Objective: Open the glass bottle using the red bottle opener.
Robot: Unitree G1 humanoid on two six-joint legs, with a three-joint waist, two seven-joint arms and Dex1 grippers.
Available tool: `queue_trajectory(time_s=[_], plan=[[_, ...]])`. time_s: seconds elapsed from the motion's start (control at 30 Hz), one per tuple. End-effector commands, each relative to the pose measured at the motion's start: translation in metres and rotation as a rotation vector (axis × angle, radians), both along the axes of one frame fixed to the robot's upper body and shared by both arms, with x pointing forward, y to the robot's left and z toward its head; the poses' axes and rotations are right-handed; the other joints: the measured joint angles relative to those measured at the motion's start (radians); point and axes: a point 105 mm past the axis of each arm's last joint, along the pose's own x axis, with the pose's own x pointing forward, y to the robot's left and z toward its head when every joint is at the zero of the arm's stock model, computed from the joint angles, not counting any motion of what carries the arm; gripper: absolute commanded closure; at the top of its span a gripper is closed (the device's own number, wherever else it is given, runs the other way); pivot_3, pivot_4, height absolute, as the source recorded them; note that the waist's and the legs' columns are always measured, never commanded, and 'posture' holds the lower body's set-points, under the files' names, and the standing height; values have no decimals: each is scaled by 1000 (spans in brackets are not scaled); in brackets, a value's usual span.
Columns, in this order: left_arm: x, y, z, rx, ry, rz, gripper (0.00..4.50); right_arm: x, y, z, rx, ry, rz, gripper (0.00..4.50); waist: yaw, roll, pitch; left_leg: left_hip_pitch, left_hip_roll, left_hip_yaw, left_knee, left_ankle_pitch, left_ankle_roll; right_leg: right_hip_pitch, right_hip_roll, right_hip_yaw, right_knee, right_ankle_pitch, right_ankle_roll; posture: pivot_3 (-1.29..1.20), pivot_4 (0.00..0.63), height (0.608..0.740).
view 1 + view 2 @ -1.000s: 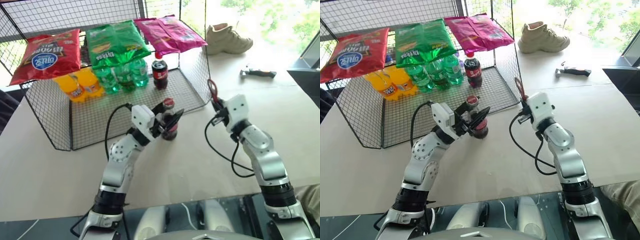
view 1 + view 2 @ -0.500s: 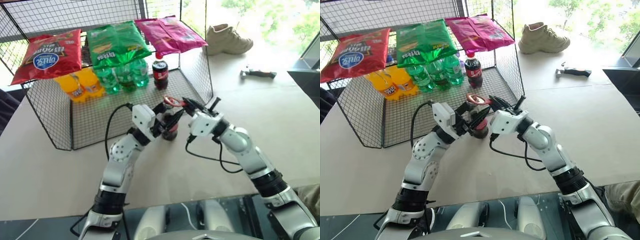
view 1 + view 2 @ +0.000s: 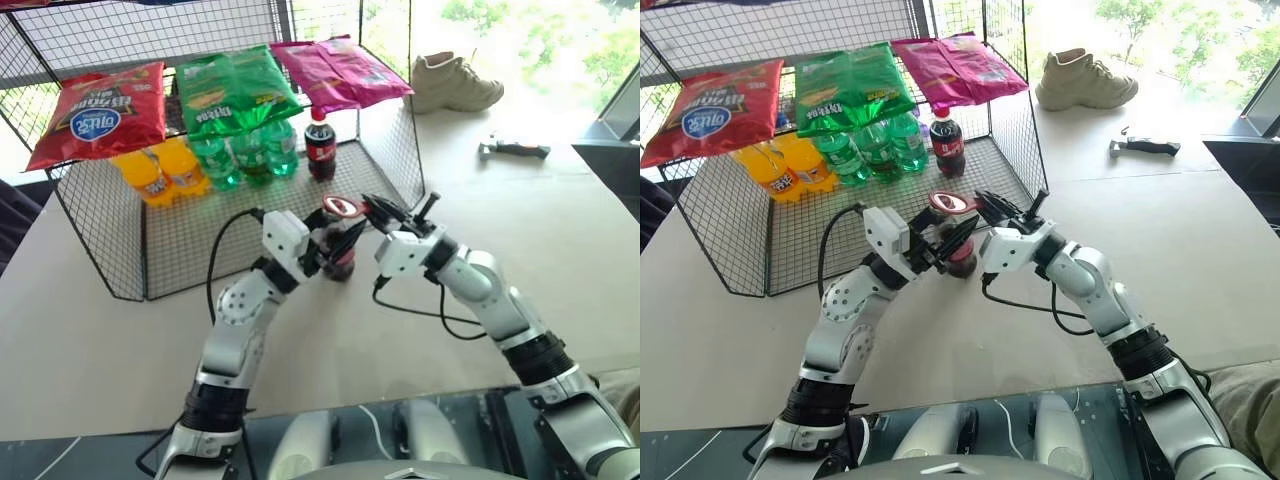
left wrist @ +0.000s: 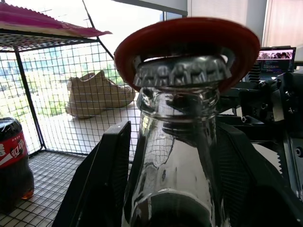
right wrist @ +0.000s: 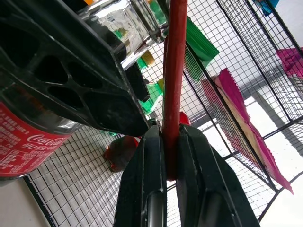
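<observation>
Both arms reach forward and meet near the middle. The left gripper [image 3: 340, 240] holds its fingers apart around the glass bottle [image 3: 340, 255]. The right gripper [image 3: 383, 213] has its fingers pressed on the red bottle opener [image 3: 345, 207].

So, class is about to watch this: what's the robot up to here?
It is opening a cola bottle. The left gripper holds the glass bottle upright on the table, just in front of a wire rack of snacks and soft drinks. The right gripper is shut on the red bottle opener, whose ring-shaped head sits over the crown cap. The cap is still on.
</observation>
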Motion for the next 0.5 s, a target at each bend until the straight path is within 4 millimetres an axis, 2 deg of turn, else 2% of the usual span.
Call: queue_trajectory(time_s=[0.03, 0.23, 0.5], plan=[[1, -2, -7, 22, 32, 9, 2523, -18, 24, -10, -73, 15, 134, 4500, 0, 0, 0, 0, 0, 0, 0, -1, 1, 0, 0, 0, 0, 0, 0, 0, 150, 740], [0, -2, -8, 20, 38, 16, 2523, -22, 27, -22, -103, 79, 172, 4500, 0, 0, 0, 2, 0, 0, 0, -2, 3, 1, 0, 0, 0, 0, 0, 0, 150, 740], [1, -2, -8, 20, 42, 20, 2523, -10, 15, 0, -165, -76, 146, 4500, 0, 0, 0, 2, 0, 0, 0, -2, 3, 1, 0, 0, 0, 0, 0, 0, 150, 740]])
